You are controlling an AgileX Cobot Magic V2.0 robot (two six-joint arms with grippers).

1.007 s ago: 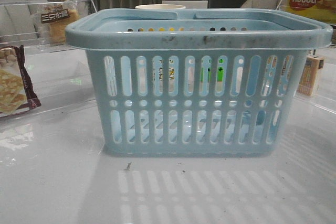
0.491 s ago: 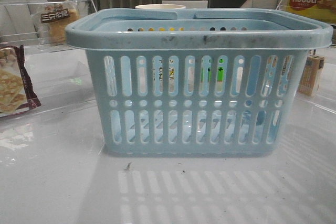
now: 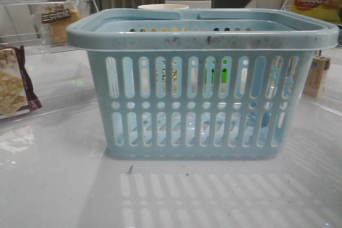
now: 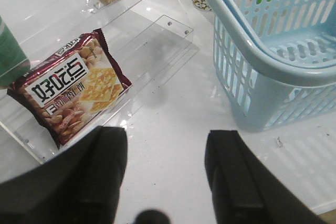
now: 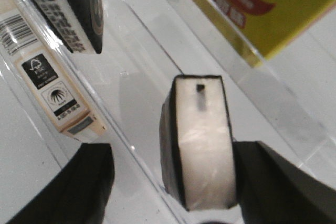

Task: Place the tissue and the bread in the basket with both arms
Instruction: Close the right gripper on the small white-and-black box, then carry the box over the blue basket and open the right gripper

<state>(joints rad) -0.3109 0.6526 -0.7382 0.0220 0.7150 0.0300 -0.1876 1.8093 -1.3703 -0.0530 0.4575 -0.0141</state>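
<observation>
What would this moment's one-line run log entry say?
left gripper: open, over bare table | right gripper: open, straddling small black-and-white tissue packet | clear bag of golden-brown bread: on shelf | light-blue slotted plastic basket: neither item visible inside
</observation>
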